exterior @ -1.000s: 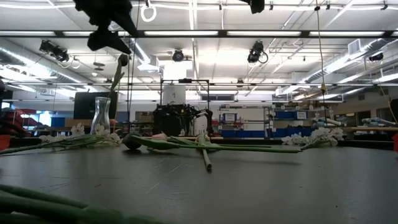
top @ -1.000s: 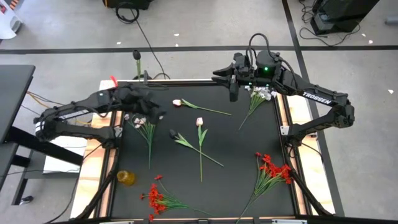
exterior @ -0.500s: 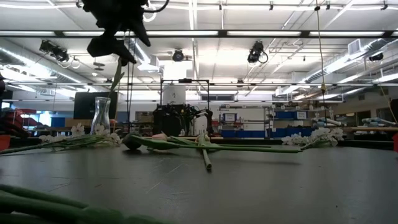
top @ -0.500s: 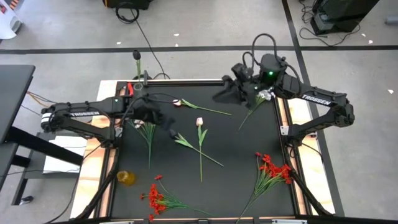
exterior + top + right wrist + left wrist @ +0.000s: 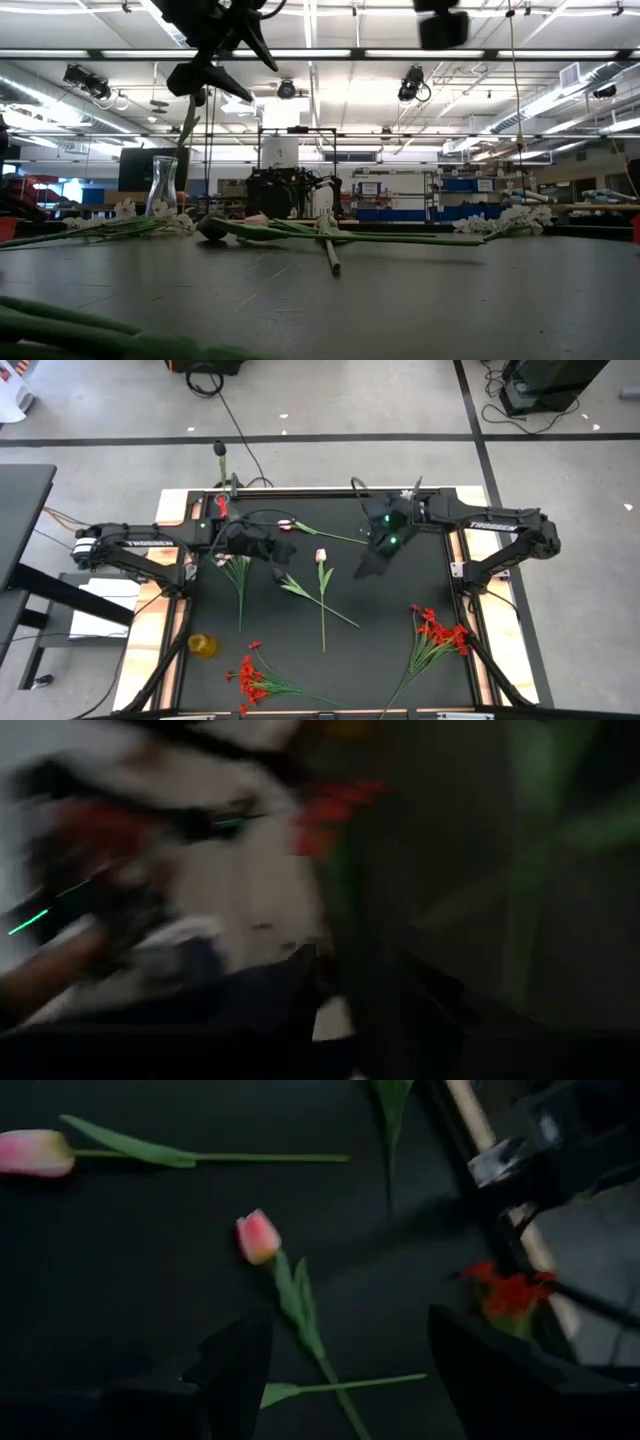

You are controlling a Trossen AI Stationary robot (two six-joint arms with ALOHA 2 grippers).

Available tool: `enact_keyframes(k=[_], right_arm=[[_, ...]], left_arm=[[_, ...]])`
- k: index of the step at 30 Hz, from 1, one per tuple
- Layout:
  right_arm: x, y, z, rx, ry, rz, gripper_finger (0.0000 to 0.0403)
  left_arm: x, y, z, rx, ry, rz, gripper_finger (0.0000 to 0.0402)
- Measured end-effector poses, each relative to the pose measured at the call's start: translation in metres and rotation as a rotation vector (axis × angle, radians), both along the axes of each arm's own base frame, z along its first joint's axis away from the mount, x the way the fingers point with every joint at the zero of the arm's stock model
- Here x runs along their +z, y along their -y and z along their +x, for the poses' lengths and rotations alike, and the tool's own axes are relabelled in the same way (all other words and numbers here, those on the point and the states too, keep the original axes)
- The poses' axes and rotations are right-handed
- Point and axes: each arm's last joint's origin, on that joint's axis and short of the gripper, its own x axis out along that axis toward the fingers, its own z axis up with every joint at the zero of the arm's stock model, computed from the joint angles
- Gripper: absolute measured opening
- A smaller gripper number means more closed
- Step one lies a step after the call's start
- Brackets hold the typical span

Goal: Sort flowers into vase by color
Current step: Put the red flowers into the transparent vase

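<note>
The right wrist view is blurred, and the right gripper [image 5: 372, 565] over the table [image 5: 400, 610] is partly open. A clear glass vase [image 5: 162, 187] stands at the far left holding one dark-headed stem [image 5: 190, 118]. The left gripper [image 5: 345, 1370], fingers spread and holding nothing, hangs above a pale pink tulip [image 5: 257, 1237]; red sprays [image 5: 440, 632] and white sprays [image 5: 232, 560] lie flat apart.
</note>
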Motion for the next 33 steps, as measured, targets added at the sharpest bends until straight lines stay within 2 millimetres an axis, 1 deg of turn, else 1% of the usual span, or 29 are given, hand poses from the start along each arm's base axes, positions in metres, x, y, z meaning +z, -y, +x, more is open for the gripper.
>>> enact_keyframes(k=[3,5,8,10,14,16,19,24,27,33], right_arm=[[-0.013,-0.012,-0.007,-0.162,-0.221,-0.069,0.0130],[-0.021,-0.020,-0.010,-0.308,-0.358,-0.108,0.0130],[-0.024,-0.038,-0.013,-0.468,-0.446,-0.100,0.0130],[-0.025,-0.054,-0.013,-0.529,-0.472,-0.063,0.0130],[-0.038,-0.086,-0.010,-0.645,-0.574,-0.008,0.0130],[-0.047,-0.104,-0.008,-0.658,-0.652,0.029,0.0130],[-0.066,-0.133,-0.006,-0.616,-0.797,0.058,0.0130],[-0.095,-0.177,-0.009,-0.631,-1.030,0.087,0.0130],[-0.108,-0.195,-0.013,-0.662,-1.112,0.068,0.0130],[-0.126,-0.221,-0.023,-0.763,-1.212,0.031,0.0140]], left_arm=[[-0.003,-0.001,0.005,-0.036,-0.016,0.043,0.0272],[-0.005,-0.001,0.007,-0.068,-0.028,0.071,0.0272],[-0.005,0.001,0.009,-0.159,-0.021,0.078,0.0272],[-0.004,0.004,0.010,-0.221,-0.015,0.074,0.0272],[-0.005,0.014,0.010,-0.327,-0.031,0.095,0.0272],[-0.007,0.020,0.009,-0.381,-0.052,0.123,0.0272],[-0.010,0.030,0.009,-0.463,-0.090,0.164,0.0272],[-0.011,0.039,0.009,-0.522,-0.097,0.189,0.0272],[-0.012,0.041,0.009,-0.543,-0.101,0.195,0.0272],[-0.012,0.049,0.008,-0.597,-0.091,0.177,0.0272]])
